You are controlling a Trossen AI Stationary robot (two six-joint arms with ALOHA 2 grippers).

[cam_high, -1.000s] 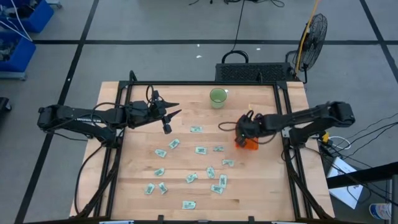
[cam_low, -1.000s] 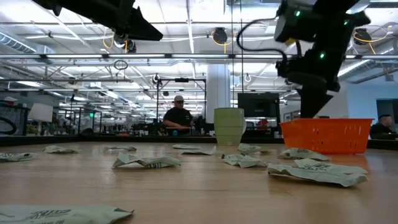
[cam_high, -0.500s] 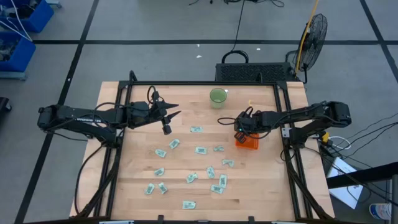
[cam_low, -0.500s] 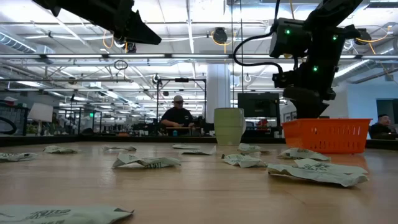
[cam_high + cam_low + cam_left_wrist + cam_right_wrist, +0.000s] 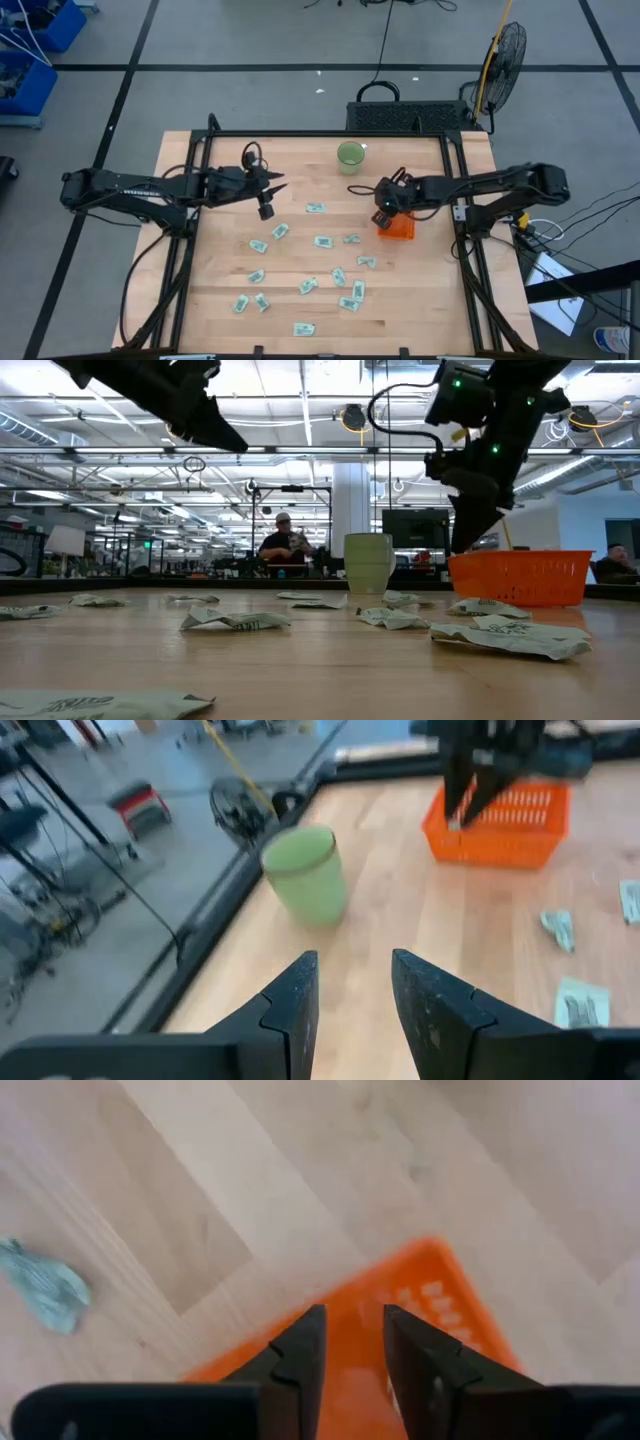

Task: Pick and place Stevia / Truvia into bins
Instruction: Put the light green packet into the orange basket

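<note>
Lying scattered across the middle and near part of the wooden surface (image 5: 420, 290), the sachets (image 5: 322, 241) are mostly flat and apart from one another, pointing every which way. One sachet (image 5: 315, 208) sits farthest toward the green cup (image 5: 350, 156), between the two arms. The orange bin (image 5: 398, 227) stands at the right edge of the scatter, its nearest sachets just beside it.

Over the bin's cup-side corner hangs the right hand (image 5: 383, 208), fingers pointing down with only a narrow gap and nothing seen between them; its wrist view looks straight into the bin.

Well off the surface hovers the left hand (image 5: 272, 187), fingers a little apart and empty, aimed across toward the cup and bin. The sachets lie below it and toward the near edge. The lone sachet lies roughly midway between the hands, so either arm could take it; judging by position, the right hand has the shorter carry to the bin.
</note>
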